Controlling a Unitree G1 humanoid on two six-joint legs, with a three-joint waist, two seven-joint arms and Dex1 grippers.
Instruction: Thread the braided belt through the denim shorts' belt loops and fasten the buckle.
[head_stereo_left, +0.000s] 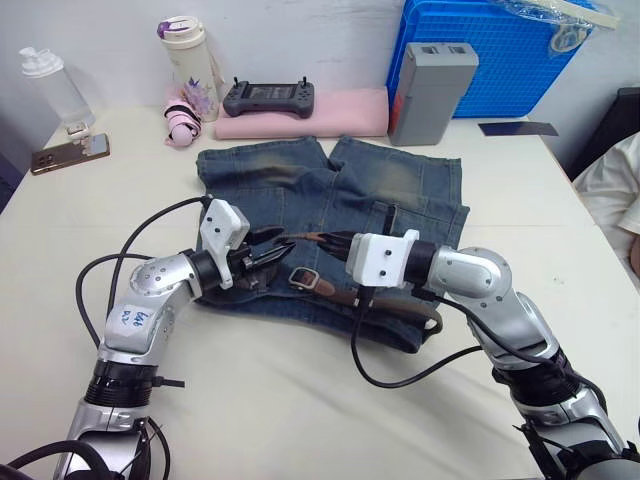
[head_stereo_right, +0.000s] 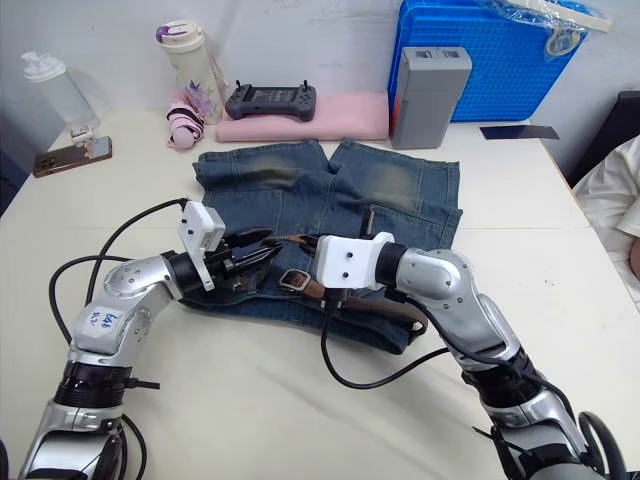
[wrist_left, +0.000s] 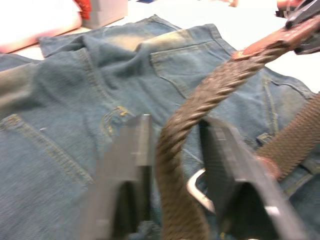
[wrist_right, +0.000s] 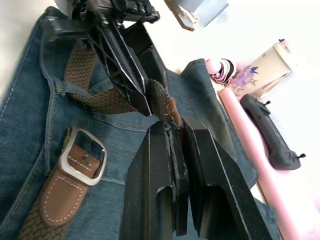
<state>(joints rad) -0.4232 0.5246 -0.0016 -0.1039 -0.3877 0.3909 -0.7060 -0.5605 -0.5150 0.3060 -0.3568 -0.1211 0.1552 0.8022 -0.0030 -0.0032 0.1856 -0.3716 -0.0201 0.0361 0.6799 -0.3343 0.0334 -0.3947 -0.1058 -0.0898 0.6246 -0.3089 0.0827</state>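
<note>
The denim shorts (head_stereo_left: 400, 190) lie flat on the table, waistband towards me. The braided belt (wrist_left: 200, 100) runs along the waistband, under a belt loop (wrist_right: 70, 89). Its silver buckle (wrist_right: 82, 152) rests on the denim on a brown leather tab. The belt's free end arches up off the shorts between my two grippers. My right gripper (wrist_right: 172, 129) is shut on the leather tip of that end. My left gripper (wrist_left: 178, 120) is open, and the strap passes between its fingers (wrist_left: 135, 150) with a small gap.
Behind the shorts are a pink roll (head_stereo_left: 300, 120) with a black controller (head_stereo_left: 268, 97), a grey box (head_stereo_left: 432, 90) and a blue crate (head_stereo_left: 480, 50). A tumbler (head_stereo_left: 188, 60), bottle (head_stereo_left: 50, 85) and phone (head_stereo_left: 68, 153) stand far left. A person's sleeve (head_stereo_left: 615, 190) is at the right edge.
</note>
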